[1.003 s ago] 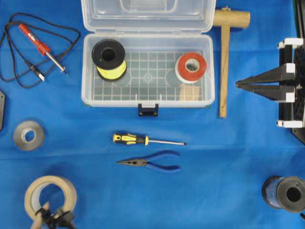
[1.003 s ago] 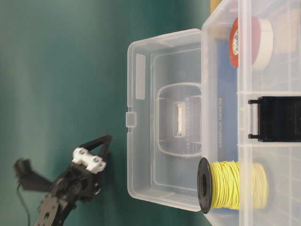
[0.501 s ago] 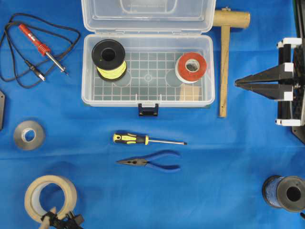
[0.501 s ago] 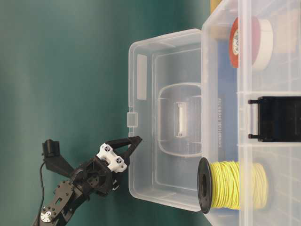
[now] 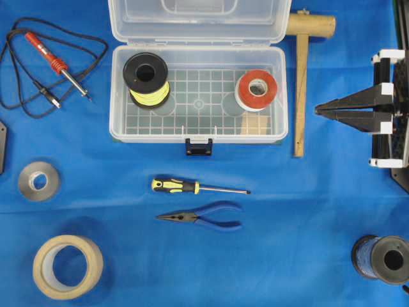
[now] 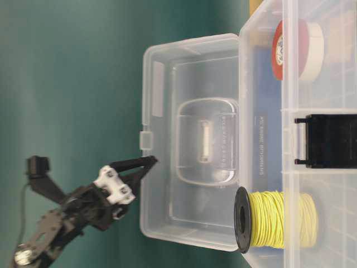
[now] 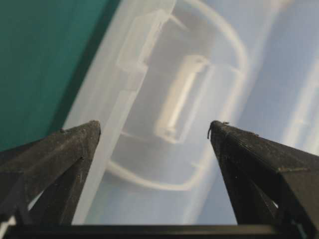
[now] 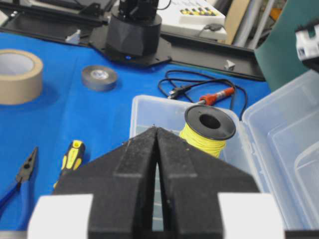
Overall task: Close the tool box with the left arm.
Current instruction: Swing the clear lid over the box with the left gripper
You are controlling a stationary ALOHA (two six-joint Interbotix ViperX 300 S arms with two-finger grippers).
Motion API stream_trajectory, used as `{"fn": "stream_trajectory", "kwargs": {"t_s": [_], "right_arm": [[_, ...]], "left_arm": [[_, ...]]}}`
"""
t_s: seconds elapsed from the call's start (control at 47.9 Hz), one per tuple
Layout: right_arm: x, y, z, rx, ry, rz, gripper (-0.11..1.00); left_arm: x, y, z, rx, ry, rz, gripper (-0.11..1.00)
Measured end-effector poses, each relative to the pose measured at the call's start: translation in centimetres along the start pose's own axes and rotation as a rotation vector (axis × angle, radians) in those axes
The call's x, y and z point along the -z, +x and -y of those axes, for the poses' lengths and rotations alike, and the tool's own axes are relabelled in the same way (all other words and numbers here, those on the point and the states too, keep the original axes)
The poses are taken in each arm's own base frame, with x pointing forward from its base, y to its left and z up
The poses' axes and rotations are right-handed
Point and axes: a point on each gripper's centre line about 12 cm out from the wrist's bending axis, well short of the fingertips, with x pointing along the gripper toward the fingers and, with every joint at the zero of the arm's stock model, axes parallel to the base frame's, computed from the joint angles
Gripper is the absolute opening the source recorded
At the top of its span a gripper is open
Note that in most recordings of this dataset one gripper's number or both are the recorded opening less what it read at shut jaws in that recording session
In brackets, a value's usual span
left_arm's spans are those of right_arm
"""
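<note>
tool box (image 5: 198,96) open on blue surface (image 5: 287,204), lid (image 6: 189,139) raised, left gripper (image 6: 146,166) fingers spread, tips at lid's outer face, right gripper (image 5: 319,110) fingers pressed together, well clear of box

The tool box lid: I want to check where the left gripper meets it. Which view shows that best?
The table-level view: the whole lid stands open, with the left gripper at its free edge. The left wrist view shows only a blurred close-up of the lid between open fingers. Overhead crops it; the right wrist view catches a corner.
</note>
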Motion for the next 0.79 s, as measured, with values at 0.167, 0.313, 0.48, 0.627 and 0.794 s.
{"fn": "stream_trajectory", "kwargs": {"t_s": [0.167,0.313,0.48,0.627,0.794], "right_arm": [[0.1,0.0,0.0,0.0,0.0,-0.005,0.0],[0.1,0.0,0.0,0.0,0.0,-0.005,0.0],[0.0,0.0,0.0,0.0,-0.003,-0.003,0.0],[0.1,0.0,0.0,0.0,-0.003,-0.005,0.0],[0.1,0.0,0.0,0.0,-0.003,-0.005,0.0]], "left_arm": [[-1.0,-2.5,2.3,0.037,0.038,0.024,0.93],[-0.8,-4.1,4.0,0.065,0.037,0.031,0.93],[-0.3,-5.7,6.4,0.11,0.005,0.038,0.93],[0.3,-7.3,9.7,0.17,0.04,0.042,0.93],[2.2,-8.4,14.7,0.279,0.108,-0.025,0.92]]}}
